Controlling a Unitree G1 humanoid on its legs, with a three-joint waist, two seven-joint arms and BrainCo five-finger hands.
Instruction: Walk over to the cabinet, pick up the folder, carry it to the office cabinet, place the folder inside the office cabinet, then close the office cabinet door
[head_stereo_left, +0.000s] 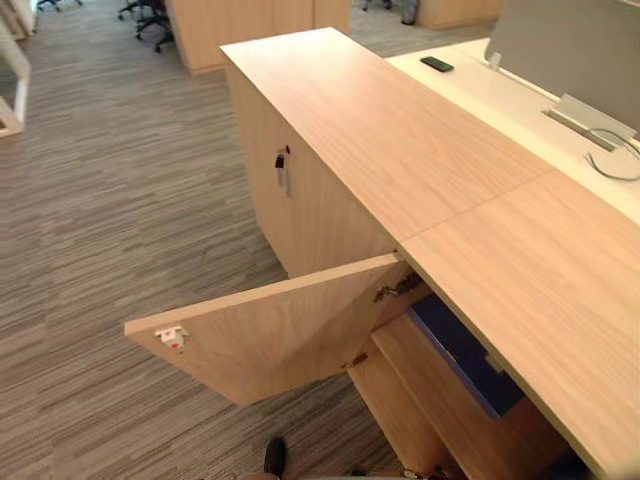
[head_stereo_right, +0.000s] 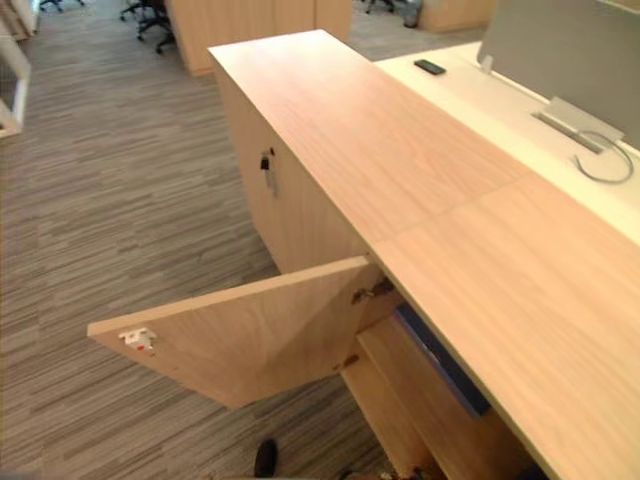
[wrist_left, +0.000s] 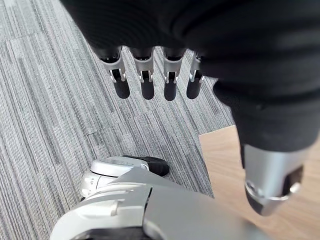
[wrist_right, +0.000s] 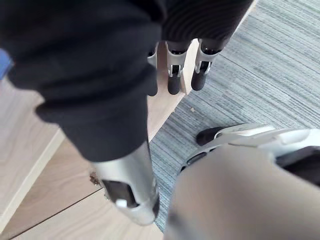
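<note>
Hanging loose at the robot's side, the left hand (wrist_left: 146, 75) has its fingers straight and slack, holding nothing, tips aimed at the grey striped carpet (head_stereo_left: 120, 220). A pale wood panel sits just past its thumb. Next along, the light wood cabinet door (head_stereo_left: 280, 325) stands wide open, and the small white-and-red catch (head_stereo_left: 171, 338) on its free corner is well clear of either set of fingers. Deeper in, the flat dark-blue folder (head_stereo_left: 460, 350) already lies on the wooden shelf (head_stereo_left: 440, 400) inside the office cabinet, in nobody's grasp. The right hand (wrist_right: 173, 75) dangles too, relaxed and empty, with the cabinet's lower boards just beyond its fingertips. So I'd say placing is done and only the closing remains: a hand must reach the door's outer face and swing it home. No writing is legible anywhere.
</note>
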